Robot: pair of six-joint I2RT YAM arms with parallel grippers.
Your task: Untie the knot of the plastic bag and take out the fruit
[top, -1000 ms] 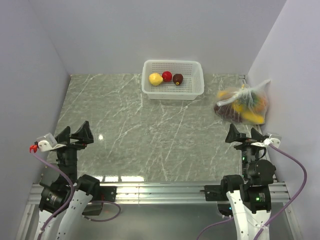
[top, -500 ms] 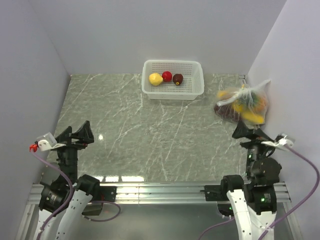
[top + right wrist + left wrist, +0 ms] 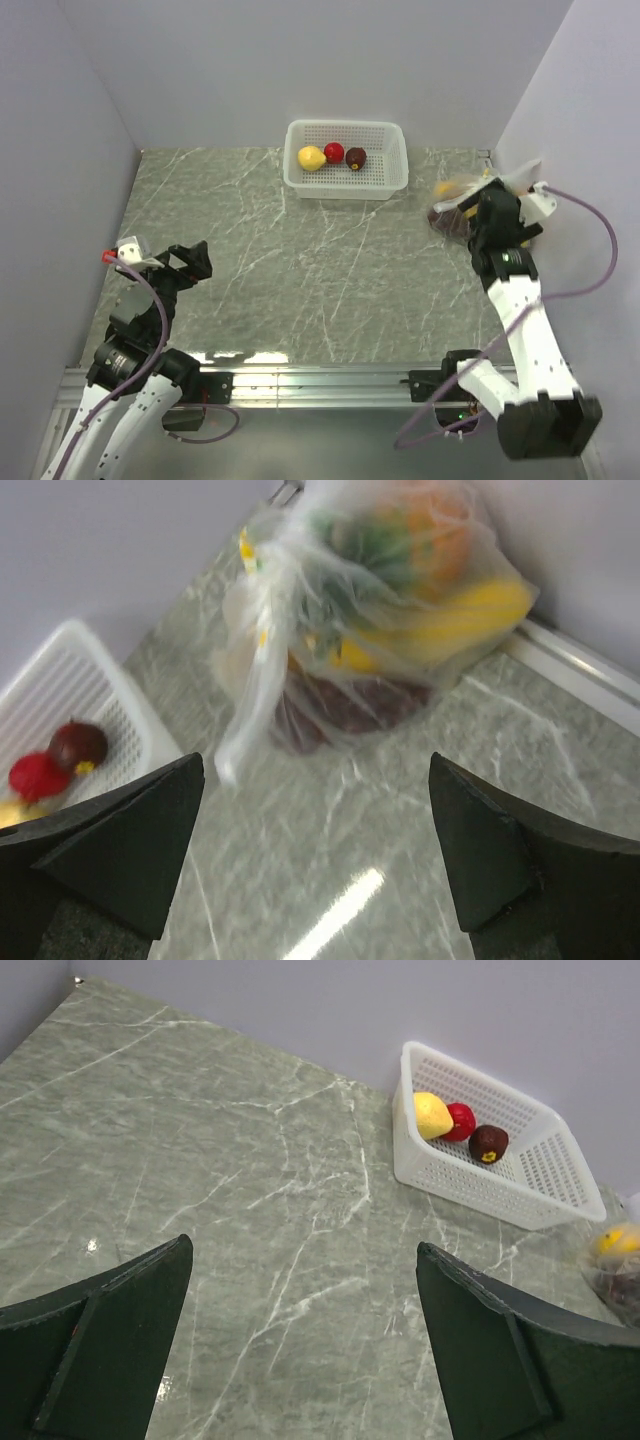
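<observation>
Table (image 3: pixel 300 265): grey marble, pale walls on three sides.
Basket (image 3: pixel 346 190): white, at the back wall; holds a lemon (image 3: pixel 311 158), a red piece (image 3: pixel 334 152) and a dark piece (image 3: pixel 356 158).
Bag (image 3: pixel 330 630): right of the basket, near it, against the right wall; neck tied in a knot (image 3: pixel 266 565).
Fruit (image 3: pixel 450 610): inside the bag; yellow, orange and purple pieces show.
Right gripper (image 3: pixel 312 810): jaws wide, empty, just in front of the bag.
Left gripper (image 3: pixel 303 1260): jaws wide, empty, well apart from the basket, near-left.
Open room: marble stretches between basket and left gripper; the wall hems the bag's right side.
</observation>
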